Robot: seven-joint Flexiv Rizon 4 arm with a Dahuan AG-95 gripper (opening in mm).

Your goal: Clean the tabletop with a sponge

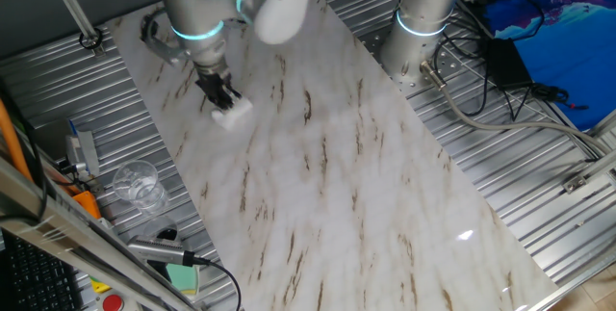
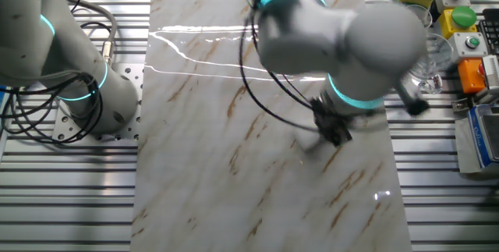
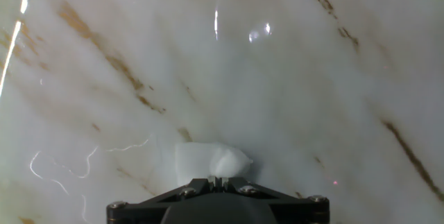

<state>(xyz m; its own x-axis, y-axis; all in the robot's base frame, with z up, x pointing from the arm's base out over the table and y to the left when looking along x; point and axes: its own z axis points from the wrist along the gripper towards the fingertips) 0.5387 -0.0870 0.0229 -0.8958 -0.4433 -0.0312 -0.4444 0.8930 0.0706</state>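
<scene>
A: How far was the cleaning?

B: It looked to be in the middle. The hand [image 1: 222,98] held the sponge [image 1: 232,111] closed between its fingers and pressed it on the tabletop [image 1: 346,186], near one long edge and toward one end. Most of the tabletop lay beyond the sponge, so much wiping was probably left. No dirt or wet trace could be seen, so the cleaned part could not be told.

A: Was there any writing or brand?

B: None could be read. The coloured buttons [image 2: 460,16] beside the tabletop were too small and blurred.
</scene>
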